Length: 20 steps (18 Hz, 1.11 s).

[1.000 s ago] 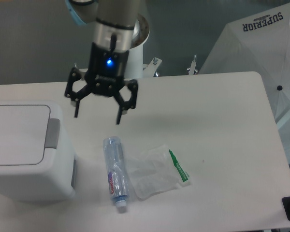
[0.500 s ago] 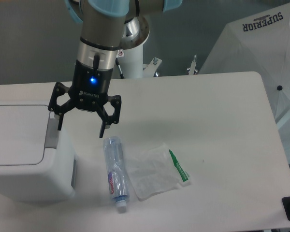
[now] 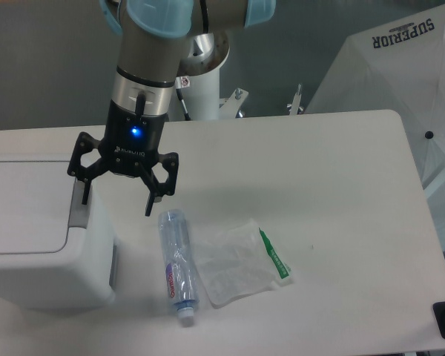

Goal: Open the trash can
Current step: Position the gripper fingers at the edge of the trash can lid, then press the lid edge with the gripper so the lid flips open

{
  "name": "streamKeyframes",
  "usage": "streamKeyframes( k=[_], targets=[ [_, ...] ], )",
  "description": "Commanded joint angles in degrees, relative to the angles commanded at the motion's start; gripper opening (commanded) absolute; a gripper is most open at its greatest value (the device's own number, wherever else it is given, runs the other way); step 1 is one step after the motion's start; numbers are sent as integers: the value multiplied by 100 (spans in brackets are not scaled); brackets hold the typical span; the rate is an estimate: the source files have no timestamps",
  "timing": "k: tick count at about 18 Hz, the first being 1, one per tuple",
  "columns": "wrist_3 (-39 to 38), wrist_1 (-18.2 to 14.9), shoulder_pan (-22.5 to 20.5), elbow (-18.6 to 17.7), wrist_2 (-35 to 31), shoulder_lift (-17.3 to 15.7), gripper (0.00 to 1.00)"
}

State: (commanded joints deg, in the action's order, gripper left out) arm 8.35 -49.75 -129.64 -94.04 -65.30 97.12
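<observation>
the table [image 3: 341,185] fills most of the view, pale and flat, running from 9 o'clock to 3 o'clock. the trash can [image 3: 30,237] is the biggest thing on it, a boxy white bin at 8 o'clock of the view, its flat lid down and shut, with the grey push tab [image 3: 77,210] on its right-hand edge. at 2 o'clock, off the table, a white umbrella [image 3: 400,81] reads "superior" in dark capitals.

the arm comes down from 12 o'clock, and the gripper [image 3: 116,197] hangs with its fingers spread wide, holding nothing; a blue light glows on its body. one fingertip stands over or just beside the push tab, the other hangs over bare table just above the bottle's top end. whether the near fingertip touches the tab cannot be told from this view.

at 6 o'clock lies a clear plastic bottle [image 3: 177,265] on its side, its red and blue label too small to read. just beside it, toward 4 o'clock, a crumpled clear plastic bag [image 3: 233,263] touches or overlaps it, and a green-and-white sachet [image 3: 275,256] with unreadable print lies at the bag's right edge.

what could go wrong: with the fingers this wide, a press may land on the lid's rim or slide off the tab's edge, so the latch would not release. the free finger could also come down on the bottle and roll it. a push angled sideways might shove the whole bin instead of tripping the tab.
</observation>
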Motion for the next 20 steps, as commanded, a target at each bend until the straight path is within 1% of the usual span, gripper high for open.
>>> streamKeyframes(
  k=[20],
  targets=[
    [18, 9, 53, -9, -26, 97, 100]
  ],
)
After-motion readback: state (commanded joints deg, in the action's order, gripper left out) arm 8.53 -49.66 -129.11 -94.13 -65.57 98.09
